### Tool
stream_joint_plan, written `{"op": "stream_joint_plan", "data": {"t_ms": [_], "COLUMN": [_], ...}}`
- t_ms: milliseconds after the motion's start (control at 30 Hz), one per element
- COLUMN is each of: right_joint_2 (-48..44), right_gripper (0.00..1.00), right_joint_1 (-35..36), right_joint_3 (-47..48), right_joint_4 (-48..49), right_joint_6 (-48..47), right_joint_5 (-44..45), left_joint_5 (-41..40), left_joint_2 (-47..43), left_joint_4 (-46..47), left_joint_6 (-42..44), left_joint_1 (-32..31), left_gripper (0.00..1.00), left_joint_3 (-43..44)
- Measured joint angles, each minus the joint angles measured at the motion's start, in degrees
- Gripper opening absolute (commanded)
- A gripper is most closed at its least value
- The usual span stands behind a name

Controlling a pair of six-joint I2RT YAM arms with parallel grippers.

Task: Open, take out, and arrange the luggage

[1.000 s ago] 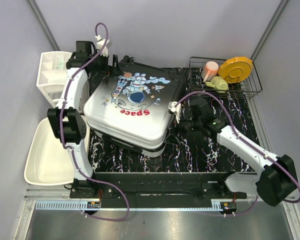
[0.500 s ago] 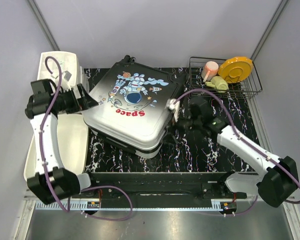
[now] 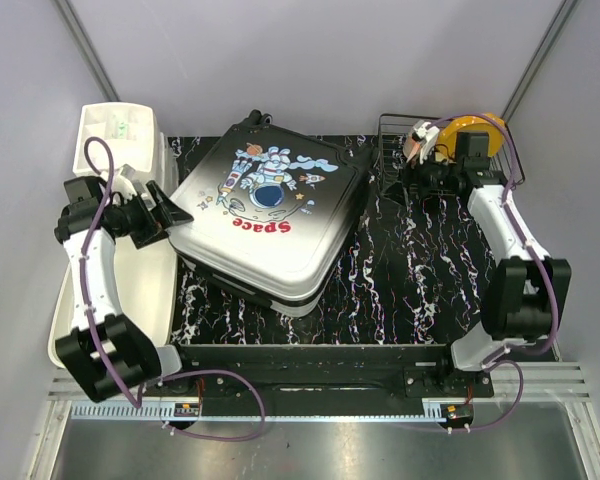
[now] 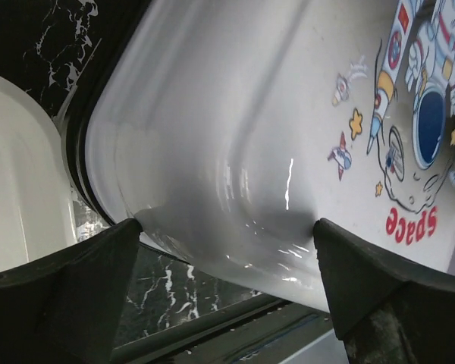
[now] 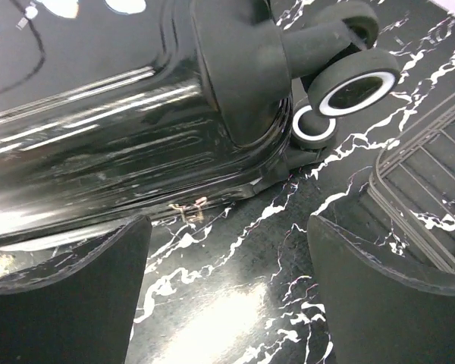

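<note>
Black marbled mat [image 3: 410, 290] carries the luggage [image 3: 265, 215], lying flat at centre-left, print up. We see its shell fade from black to white, with astronaut and red "Space". Left gripper [image 4: 227, 258] spreads wide around its white corner; right gripper [image 5: 226, 284] gapes wide beside the black wheels [image 5: 354, 87].

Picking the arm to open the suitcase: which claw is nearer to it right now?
Left. The left claw sits open at the left edge of the suitcase; the right claw is off its far right corner, by the wire rack.
</note>
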Motion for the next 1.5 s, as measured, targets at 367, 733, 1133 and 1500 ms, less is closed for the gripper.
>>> {"op": "stream_joint_plan", "data": {"t_ms": [367,733,1133,1500], "right_joint_2": [12.0,-2.9,-7.0,-3.7], "right_gripper": [0.98,0.71,0.50,0.46], "right_joint_1": [-1.5,-1.7,-1.2,2.8], "right_joint_3": [7.7,-16.7,-36.4,-34.2], "right_joint_4": [-4.0,0.7,41.4,42.9], "right_joint_6": [-6.8,-9.5,4.3,2.3], "right_joint_5": [-3.6,-6.5,-1.5,-2.7], "left_joint_5": [1.6,1.2,2.9,3.9], "left_joint_2": [18.5,30.2,12.0,10.0], "left_joint_4": [5.4,8.5,8.2,7.6], "left_joint_6": [-6.5,-2.6,4.5,5.1], "left_joint_1": [-3.6,-8.2,-12.4,-13.7], "left_gripper": [0.96,0.95,0.97,0.97], "left_joint_3": [13.0,27.1,19.8,16.5]}}
